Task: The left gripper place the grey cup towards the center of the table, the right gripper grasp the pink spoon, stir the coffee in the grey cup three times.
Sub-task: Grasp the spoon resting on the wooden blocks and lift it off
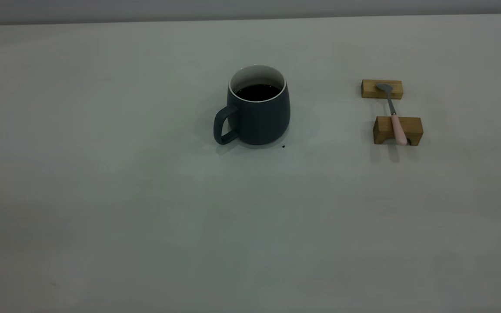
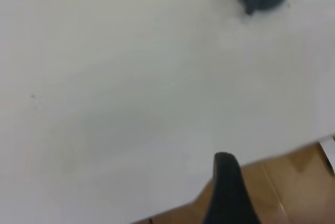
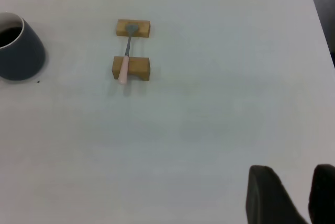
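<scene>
Mid-table, grey cup (image 1: 257, 111) stands upright, coffee (image 1: 257, 91) inside, handle toward left arm's side. Pink spoon (image 1: 394, 116) rests across two wooden blocks (image 1: 397, 129), well right of it. Right gripper (image 3: 292, 195) parted, holding nothing. Left gripper (image 2: 229, 190): wide open, empty.

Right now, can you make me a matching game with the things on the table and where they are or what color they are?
Things:
1. grey cup
2. coffee
3. pink spoon
4. wooden blocks

Clues:
A. tan, two of them, holding something up
B. lying across the blocks
C. dark liquid inside the cup
D. standing near the table's middle

Pairs: 1-D, 2-C, 3-B, 4-A
</scene>
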Robot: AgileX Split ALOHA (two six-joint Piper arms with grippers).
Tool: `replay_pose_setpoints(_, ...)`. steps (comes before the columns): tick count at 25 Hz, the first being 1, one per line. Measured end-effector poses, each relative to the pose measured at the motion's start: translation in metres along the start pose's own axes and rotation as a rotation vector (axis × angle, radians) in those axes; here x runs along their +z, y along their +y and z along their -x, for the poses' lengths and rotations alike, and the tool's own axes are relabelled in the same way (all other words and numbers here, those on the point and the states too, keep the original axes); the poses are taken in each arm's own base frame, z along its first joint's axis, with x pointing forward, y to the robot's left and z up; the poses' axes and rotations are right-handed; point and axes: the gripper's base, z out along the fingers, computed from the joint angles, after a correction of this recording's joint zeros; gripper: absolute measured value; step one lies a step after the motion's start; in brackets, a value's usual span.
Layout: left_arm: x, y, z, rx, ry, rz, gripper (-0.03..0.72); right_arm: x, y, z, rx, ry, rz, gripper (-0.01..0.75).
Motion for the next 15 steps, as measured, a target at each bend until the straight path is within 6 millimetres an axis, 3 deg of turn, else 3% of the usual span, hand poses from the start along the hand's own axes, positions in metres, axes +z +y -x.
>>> replay_pose_setpoints(11, 0.0, -0.003, -0.001, -0.121, -0.01, 0.152, 0.568, 0.0, 0.004, 0.0, 0.021, -0.001, 0.044, 0.237)
replay_pose_setpoints(15, 0.0, -0.003, -0.001, -0.121, -0.01, 0.152, 0.568, 0.003, 0.012, 0.013, 0.021, -0.028, 0.13, 0.239)
